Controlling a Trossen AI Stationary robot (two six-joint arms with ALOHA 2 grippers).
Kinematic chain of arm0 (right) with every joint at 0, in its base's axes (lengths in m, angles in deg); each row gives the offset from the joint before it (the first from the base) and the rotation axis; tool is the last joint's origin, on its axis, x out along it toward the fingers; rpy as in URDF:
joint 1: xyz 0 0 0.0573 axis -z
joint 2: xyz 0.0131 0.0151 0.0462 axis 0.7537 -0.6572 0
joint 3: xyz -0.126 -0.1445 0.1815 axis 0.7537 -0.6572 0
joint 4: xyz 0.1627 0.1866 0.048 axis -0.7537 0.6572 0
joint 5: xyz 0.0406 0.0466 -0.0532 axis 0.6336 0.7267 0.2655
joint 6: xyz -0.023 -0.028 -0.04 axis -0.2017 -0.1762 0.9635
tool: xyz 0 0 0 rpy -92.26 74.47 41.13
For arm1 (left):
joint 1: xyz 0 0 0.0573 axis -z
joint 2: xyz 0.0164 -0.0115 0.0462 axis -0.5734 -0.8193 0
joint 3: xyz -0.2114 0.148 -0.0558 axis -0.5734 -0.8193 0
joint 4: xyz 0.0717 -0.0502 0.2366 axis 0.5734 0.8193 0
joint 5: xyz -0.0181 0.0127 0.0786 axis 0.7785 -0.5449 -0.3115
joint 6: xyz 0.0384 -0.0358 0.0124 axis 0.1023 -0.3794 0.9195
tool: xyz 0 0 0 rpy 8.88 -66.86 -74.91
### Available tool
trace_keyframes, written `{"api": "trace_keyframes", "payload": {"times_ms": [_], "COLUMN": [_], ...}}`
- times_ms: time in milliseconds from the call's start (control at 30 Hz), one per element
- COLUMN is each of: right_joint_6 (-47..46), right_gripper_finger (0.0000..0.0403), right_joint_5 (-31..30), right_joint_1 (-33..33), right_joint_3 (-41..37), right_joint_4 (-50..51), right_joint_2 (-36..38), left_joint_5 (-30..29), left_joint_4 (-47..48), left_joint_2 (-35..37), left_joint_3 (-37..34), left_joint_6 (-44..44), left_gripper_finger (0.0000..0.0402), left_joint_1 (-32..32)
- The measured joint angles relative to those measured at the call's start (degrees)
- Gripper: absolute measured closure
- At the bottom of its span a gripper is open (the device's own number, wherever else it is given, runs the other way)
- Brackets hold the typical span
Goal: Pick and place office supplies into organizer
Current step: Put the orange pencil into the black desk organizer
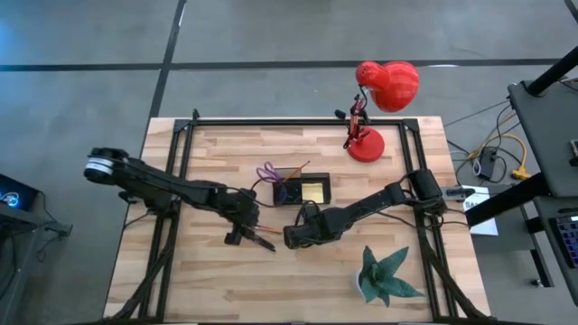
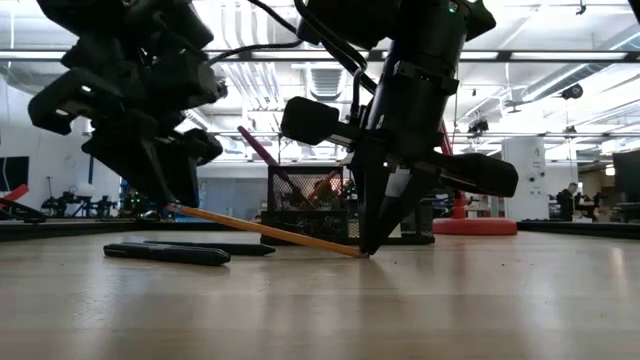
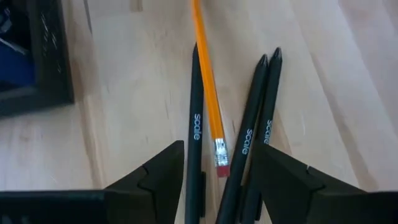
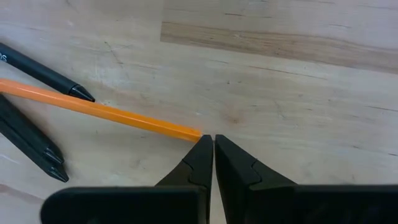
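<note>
Between the left gripper's [image 3: 221,177] spread fingers lies the orange pencil [image 3: 208,93] (right gripper [image 4: 213,149] shut).

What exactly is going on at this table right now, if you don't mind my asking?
Both arms are working over loose writing tools beside the black organizer. The left end effector stands open over three black pens and an orange pencil, holding nothing. The right end effector is shut, its tips at the pencil's far end. Purple-handled scissors already sit at the organizer.
</note>
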Motion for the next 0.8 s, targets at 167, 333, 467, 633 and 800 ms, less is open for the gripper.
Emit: {"api": "trace_keyframes", "payload": {"times_ms": [167,333,467,633,800], "right_joint_6": [-0.35,-0.4,-0.33,-0.33,-0.31], "right_gripper_finger": [0.0394,0.0394,0.0394,0.0394,0.0394], "right_joint_5": [0.01,0.04,0.07,0.07,0.07], "right_joint_1": [0.02,0.0,0.0,0.0,0.0], "right_joint_3": [0.0,0.0,0.0,0.0,0.0], "right_joint_4": [-0.02,-0.07,-0.09,-0.17,-0.2], "right_joint_2": [0.0,0.0,0.0,0.0,0.0], "left_joint_5": [-0.07,-0.04,-0.04,-0.11,-0.11], "left_joint_4": [0.47,0.37,0.36,0.33,0.31], "left_joint_2": [-2.27,-4.64,-4.06,-1.2,-1.39], "left_joint_3": [-0.07,-0.05,0.04,0.04,-0.02], "left_joint_6": [-1.28,-1.39,-1.54,-2.81,-2.88], "left_gripper_finger": [0.0236,0.0275,0.0305,0.0319,0.032], "left_joint_1": [0.0,0.0,0.0,0.0,0.0]}}
